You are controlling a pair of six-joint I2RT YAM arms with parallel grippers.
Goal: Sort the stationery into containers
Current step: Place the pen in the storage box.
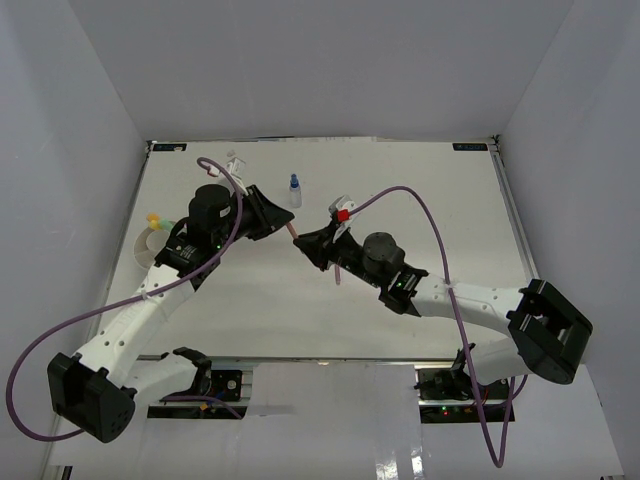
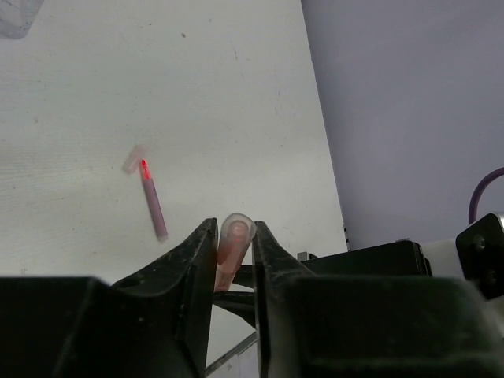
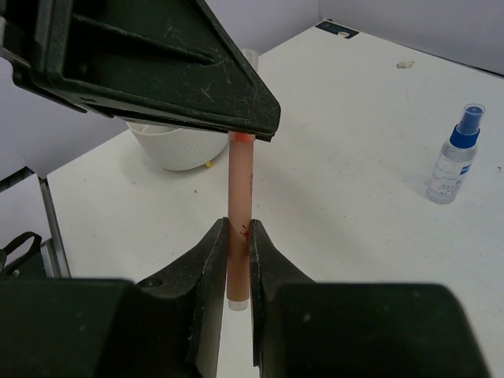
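Both my grippers pinch one pale orange plastic pen (image 3: 240,177) in mid-air above the white table (image 1: 450,220): my right gripper (image 3: 238,236) clamps one end, my left gripper (image 2: 234,244) the other. I judge this a handover toward the round white plastic dish (image 3: 169,153) on my left. Next, my right jaws should part before my left carries the pen over.

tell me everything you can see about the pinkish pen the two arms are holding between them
The pen is a slim, pale salmon-pink cylinder that looks like plastic, with a rounded translucent cap at one end, an orange-red band near the other and a small red mark on the barrel. It is held clear of the table. The left end effector clamps one end and the right end effector clamps the other. Nothing else touches it.
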